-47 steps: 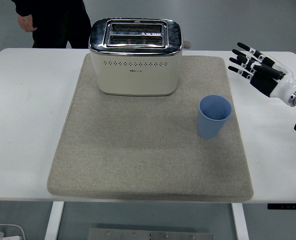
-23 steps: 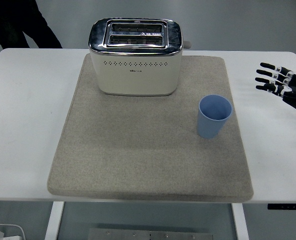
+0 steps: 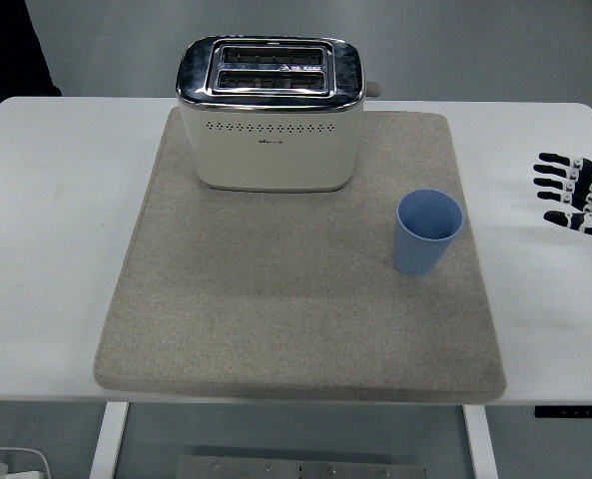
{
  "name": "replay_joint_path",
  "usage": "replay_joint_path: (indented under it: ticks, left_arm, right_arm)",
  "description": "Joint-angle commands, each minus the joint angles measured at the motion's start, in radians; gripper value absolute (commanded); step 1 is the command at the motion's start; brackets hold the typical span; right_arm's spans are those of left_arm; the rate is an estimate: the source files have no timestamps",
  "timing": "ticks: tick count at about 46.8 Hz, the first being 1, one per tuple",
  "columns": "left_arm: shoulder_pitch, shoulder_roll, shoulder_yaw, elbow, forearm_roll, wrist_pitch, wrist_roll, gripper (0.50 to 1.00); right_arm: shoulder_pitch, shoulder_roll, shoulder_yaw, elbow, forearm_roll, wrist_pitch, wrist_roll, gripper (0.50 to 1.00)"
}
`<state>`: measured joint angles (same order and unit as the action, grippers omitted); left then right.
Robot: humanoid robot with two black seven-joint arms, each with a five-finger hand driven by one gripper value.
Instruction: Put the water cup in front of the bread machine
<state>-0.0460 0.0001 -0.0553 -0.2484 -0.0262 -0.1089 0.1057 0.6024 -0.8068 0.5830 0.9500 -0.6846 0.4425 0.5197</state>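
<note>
Right robot hand spread at bench edge, cup untouched

Right robot hand entered from the right picture edge, only fingers and part of the palm in view, well right of the cup. Fingers were apart, pointing left toward the cup, roughly level, holding nothing. Blue water cup stood upright and empty on the grey mat, near the mat's right edge, right of and nearer the camera than the bread machine. Bread machine sat at the mat's far edge, slots up. Mat lay on the white bench. A dark-clothed person showed at the top-left corner, far left of the cup.
</note>
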Motion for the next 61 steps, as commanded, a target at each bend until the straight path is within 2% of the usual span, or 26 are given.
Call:
replay_joint_path:
  ticks: [1,7,11,19,24,33,55,61]
  left_arm:
    - [0.0,0.0,0.0,0.0,0.0,0.0,0.0,1.0]
    - [0.0,0.0,0.0,0.0,0.0,0.0,0.0,1.0]
    - [0.0,0.0,0.002,-0.002,0.0,0.0,0.0,1.0]
    - [-0.002,0.0,0.002,-0.002,0.0,0.0,0.0,1.0]
    - [-0.002,0.0,0.0,-0.002,0.0,0.0,0.0,1.0]
    - [-0.003,0.0,0.0,-0.003,0.0,0.0,0.0,1.0]
    - [-0.006,0.0,-0.001,-0.003,0.0,0.0,0.0,1.0]
    - [-0.008,0.0,-0.001,-0.003,0.0,0.0,0.0,1.0]
  right_arm:
    - [-0.019,0.0,-0.005,0.022,-0.079,-0.073,0.054,0.926]
    - [-0.064,-0.005,-0.006,0.084,-0.17,-0.186,0.091,0.926]
    - [-0.09,-0.037,-0.006,0.145,-0.177,-0.225,0.091,0.926]
    - [-0.127,-0.084,-0.005,0.25,-0.167,-0.249,0.091,0.924]
    - [-0.135,-0.083,-0.005,0.265,-0.167,-0.277,0.091,0.924]
    - [-0.136,-0.071,0.001,0.283,-0.165,-0.281,0.091,0.924]
    - [-0.136,0.032,-0.003,0.285,-0.165,-0.327,0.063,0.924]
    - [-0.135,0.064,-0.003,0.286,-0.165,-0.331,0.039,0.924]
